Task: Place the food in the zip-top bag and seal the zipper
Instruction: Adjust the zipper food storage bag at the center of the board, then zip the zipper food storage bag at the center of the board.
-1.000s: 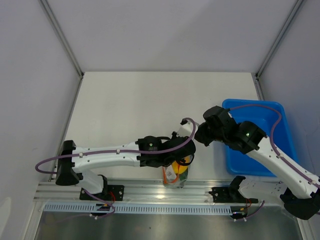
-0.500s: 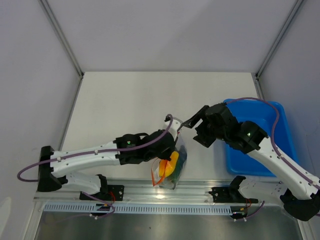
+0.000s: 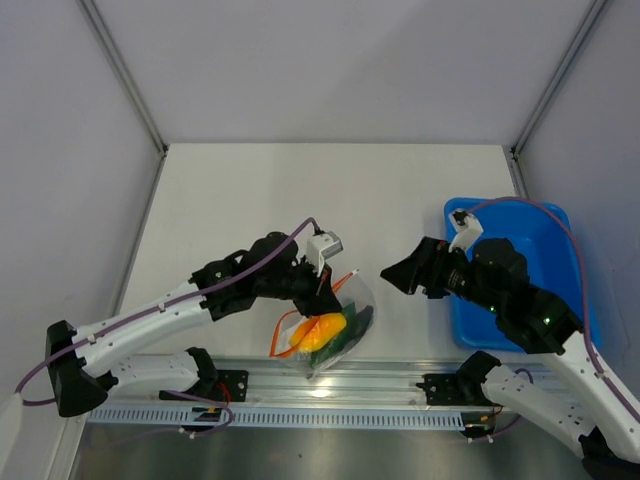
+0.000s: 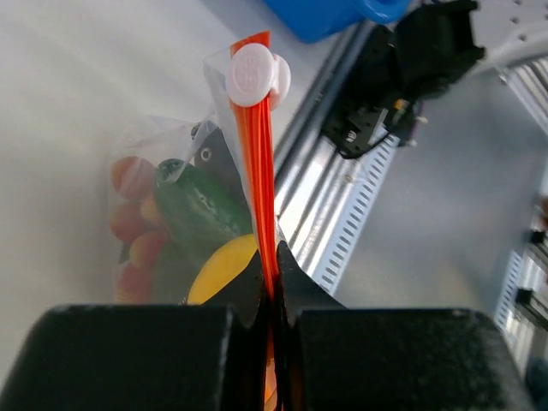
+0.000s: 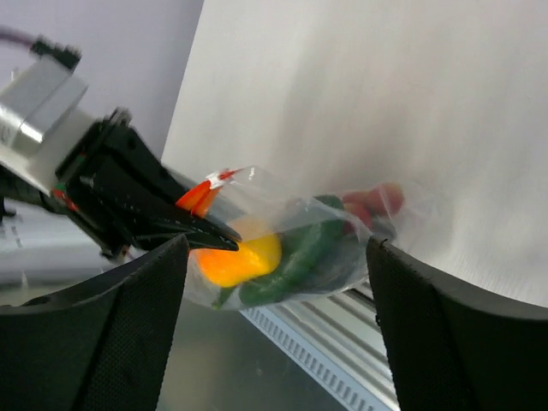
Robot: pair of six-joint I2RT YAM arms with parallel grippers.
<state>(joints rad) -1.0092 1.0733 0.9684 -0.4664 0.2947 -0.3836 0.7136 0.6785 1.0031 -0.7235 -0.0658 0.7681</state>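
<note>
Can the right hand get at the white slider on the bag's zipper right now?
Probably yes: the right hand is open, facing the bag with nothing between, and the left hand pinches the zipper away from the slider.

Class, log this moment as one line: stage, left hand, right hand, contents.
stage: bag loaded | left hand: shut on zipper | right hand: open, clear of bag | contents: tomatoes, green pepper, yellow pepper

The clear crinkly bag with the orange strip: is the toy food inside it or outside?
Inside. The yellow pepper, long green pepper and red tomatoes all show through the clear bag.
</note>
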